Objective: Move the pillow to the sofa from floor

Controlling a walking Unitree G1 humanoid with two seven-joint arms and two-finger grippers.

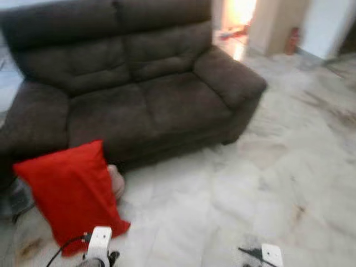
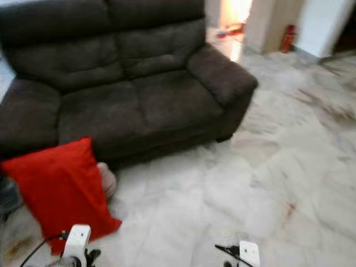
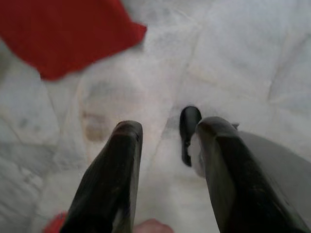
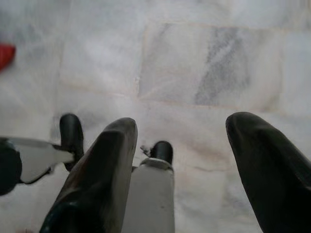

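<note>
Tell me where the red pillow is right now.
In the left eye view the red pillow stands on the marble floor at the robot's left, leaning by the brown sofa's front left corner.

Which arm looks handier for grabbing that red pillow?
Probably the left: its tool hangs open right by the red pillow, while the right tool hangs farther off, over bare floor.
</note>
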